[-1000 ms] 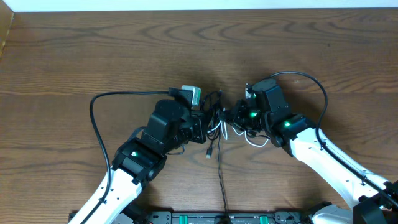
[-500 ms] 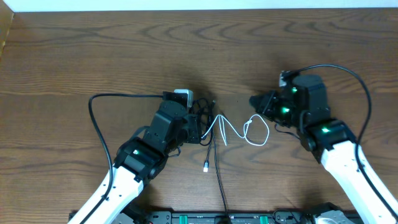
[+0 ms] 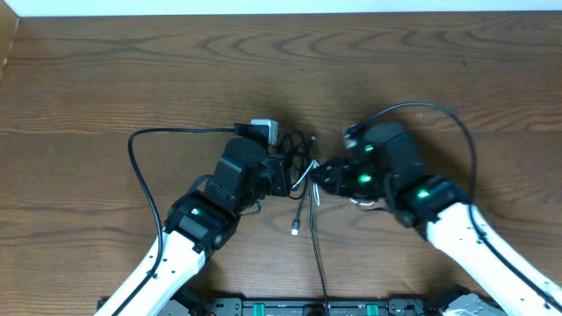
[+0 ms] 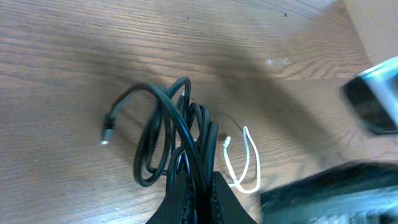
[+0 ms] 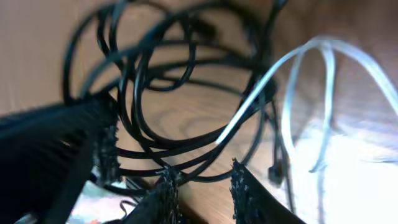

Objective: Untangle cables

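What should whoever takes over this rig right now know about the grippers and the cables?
Left gripper: fingers shut on the black cables, pinching the looped bundle.
Right gripper: fingers apart at the tangle, gripping nothing visible.
Cables: the black loops and the white cable hang bunched above the middle of the table, between both grippers. One black strand trails toward the near edge.
Done: nothing is separated yet.
Left: probably draw the white cable clear, then part the black loops.
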Robot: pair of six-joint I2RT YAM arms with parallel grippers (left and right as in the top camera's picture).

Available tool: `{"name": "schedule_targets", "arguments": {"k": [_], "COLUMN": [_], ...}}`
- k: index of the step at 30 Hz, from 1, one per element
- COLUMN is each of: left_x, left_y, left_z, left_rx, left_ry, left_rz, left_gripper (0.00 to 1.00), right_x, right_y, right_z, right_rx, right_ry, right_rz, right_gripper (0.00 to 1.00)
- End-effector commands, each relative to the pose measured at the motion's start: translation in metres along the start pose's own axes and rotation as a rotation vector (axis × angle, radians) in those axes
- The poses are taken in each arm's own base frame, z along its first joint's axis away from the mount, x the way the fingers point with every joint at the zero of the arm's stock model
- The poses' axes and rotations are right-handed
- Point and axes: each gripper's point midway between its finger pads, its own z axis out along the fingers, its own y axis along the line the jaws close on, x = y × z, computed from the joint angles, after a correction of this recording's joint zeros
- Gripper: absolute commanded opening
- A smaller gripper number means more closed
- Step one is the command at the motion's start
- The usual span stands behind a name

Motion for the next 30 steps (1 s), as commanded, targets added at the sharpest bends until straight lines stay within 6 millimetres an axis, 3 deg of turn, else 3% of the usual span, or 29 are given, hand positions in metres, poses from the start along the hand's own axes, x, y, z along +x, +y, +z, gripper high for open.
{"name": "schedule_targets", "arguments": {"k": [1, 6, 10, 17, 25, 30], "left_x": [0.001, 0.005, 0.005, 0.009, 0.009, 0.009], "left_y": [-0.008, -0.015, -0.015, -0.023, -0.023, -0.023], "left_z": [-0.001, -0.001, -0.001, -0.002, -0.002, -0.002], "left_rx": [0.037, 0.081, 0.081, 0.124, 0.123, 0.124], "left_ry": [0.011, 0.033, 0.034, 0.062, 0.062, 0.061], "left_rz": [-0.043, -0.042, -0.043, -0.042, -0.042, -0.042], "left_gripper": [0.08, 0.08, 0.08, 0.08, 0.08, 0.08], "right_x": [0.011, 0.020, 0.016, 0.000, 0.004, 0.008], "right_y": [-0.006, -0.018, -0.030, -0.016, -0.021, -0.026], "right_z": [0.019, 0.035, 0.041, 0.045, 0.046, 0.051], "right_rx": [0.060, 0.114, 0.159, 0.101, 0.120, 0.139], "right_ry": [0.008, 0.036, 0.017, -0.045, -0.028, -0.010], "right_rz": [0.081, 0.113, 0.120, 0.091, 0.100, 0.103], "right_gripper": [0.25, 0.21, 0.19, 0.21, 0.21, 0.06]}}
